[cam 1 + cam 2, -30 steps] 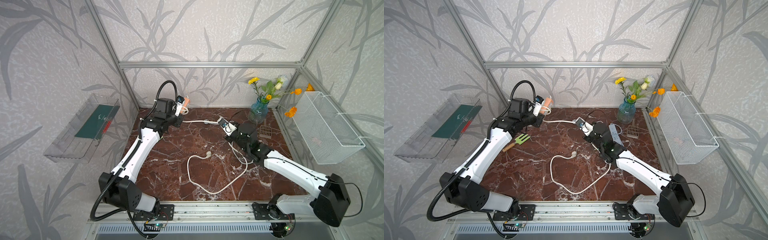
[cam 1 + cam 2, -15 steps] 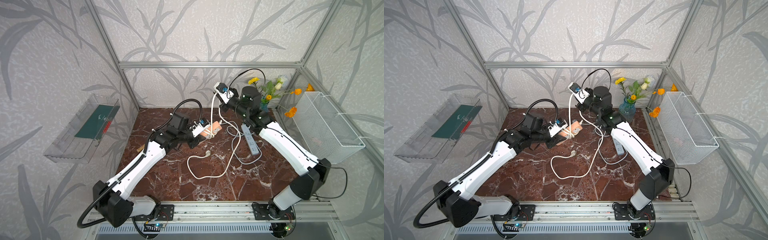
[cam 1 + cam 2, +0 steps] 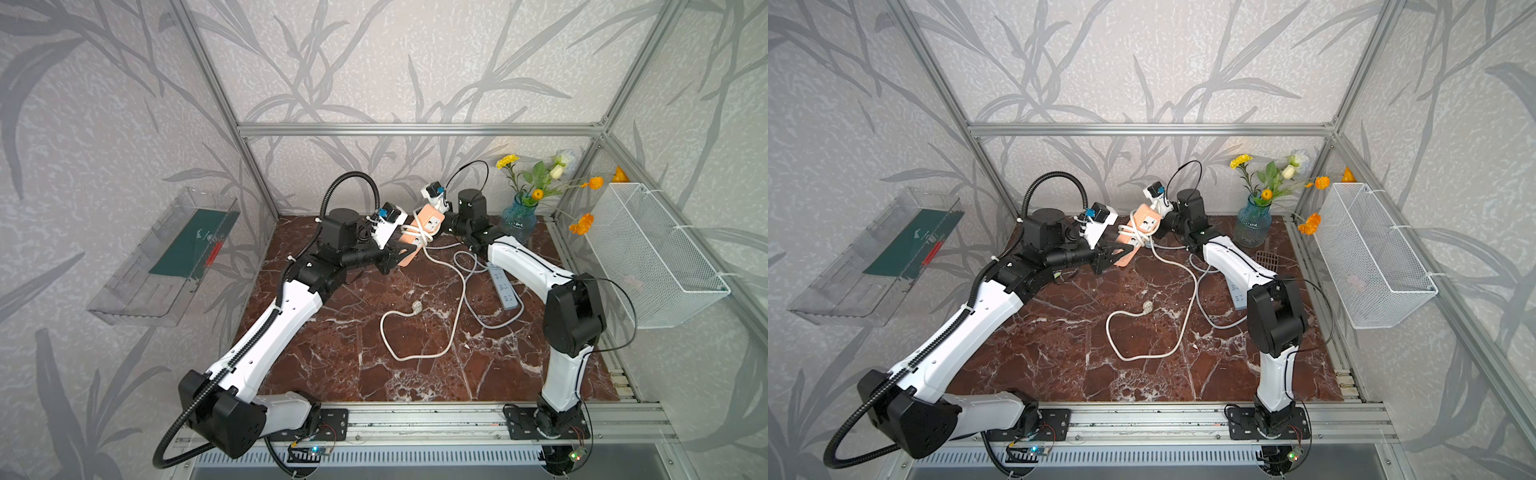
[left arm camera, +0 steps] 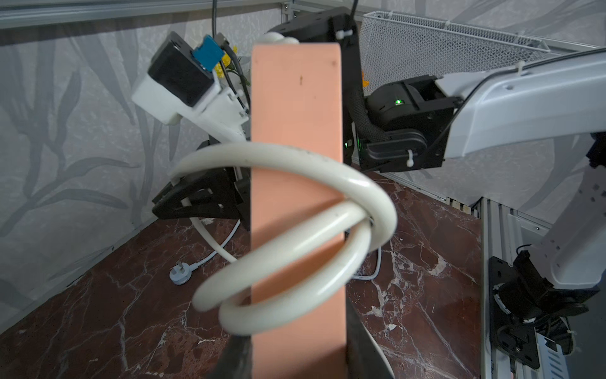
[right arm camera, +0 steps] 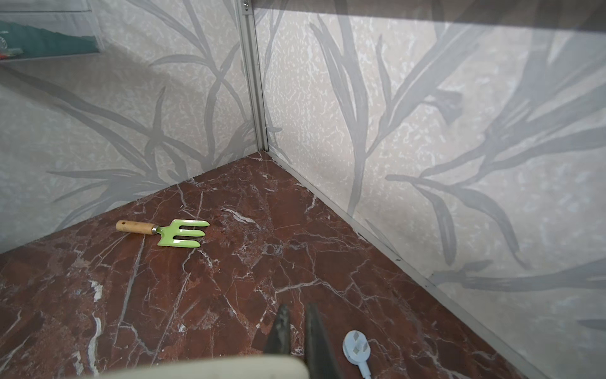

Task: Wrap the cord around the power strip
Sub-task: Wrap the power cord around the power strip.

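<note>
Left gripper is clenched on lower end of peach-orange plastic power strip, held raised over back of red marble table. Right gripper is clamped on thick white cord, still held high, now just beside strip. Two loose turns are laid; slack and white plug are left on marble. More wraps are judged needed.

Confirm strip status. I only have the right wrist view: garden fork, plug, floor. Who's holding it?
Observer: Left gripper is clamped on the low end of the pink power strip, which is lifted off the table.
Operator: Any wraps on?
Observer: About two loose loops of cord round its middle.
Operator: Slack left?
Observer: Plenty. A long loop lies on the marble, ending at the plug.
</note>
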Available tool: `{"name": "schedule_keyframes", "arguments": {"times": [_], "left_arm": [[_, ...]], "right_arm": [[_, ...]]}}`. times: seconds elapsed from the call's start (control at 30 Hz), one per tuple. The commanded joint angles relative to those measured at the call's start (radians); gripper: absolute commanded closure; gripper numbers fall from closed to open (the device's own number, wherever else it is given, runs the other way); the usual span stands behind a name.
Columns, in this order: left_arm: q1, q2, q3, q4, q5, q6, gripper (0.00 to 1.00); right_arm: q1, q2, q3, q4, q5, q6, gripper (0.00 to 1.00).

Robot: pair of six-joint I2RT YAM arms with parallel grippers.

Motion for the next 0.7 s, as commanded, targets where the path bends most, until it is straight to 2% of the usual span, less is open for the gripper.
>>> {"name": "schedule_keyframes", "arguments": {"times": [0.0, 0.13, 0.33, 0.5, 0.67], "left_arm": [[-0.01, -0.017, 0.108, 0.212, 0.021, -0.014, 1.0], [-0.015, 0.001, 0.157, 0.166, 0.007, -0.014, 1.0], [-0.038, -0.007, 0.174, 0.136, 0.02, -0.019, 1.0], [-0.037, -0.012, 0.183, 0.116, -0.016, -0.011, 1.0], [0.006, -0.012, 0.214, 0.1, -0.154, -0.017, 1.0]], "right_arm": [[-0.006, 0.083, -0.052, 0.096, 0.128, 0.127, 0.96], [0.039, 0.141, -0.047, 0.172, 0.19, 0.169, 0.89], [0.071, 0.217, -0.012, 0.258, 0.249, 0.24, 0.72], [0.085, 0.237, -0.017, 0.266, 0.288, 0.256, 0.76], [0.085, 0.143, -0.221, 0.307, 0.336, 0.245, 0.79]]}}
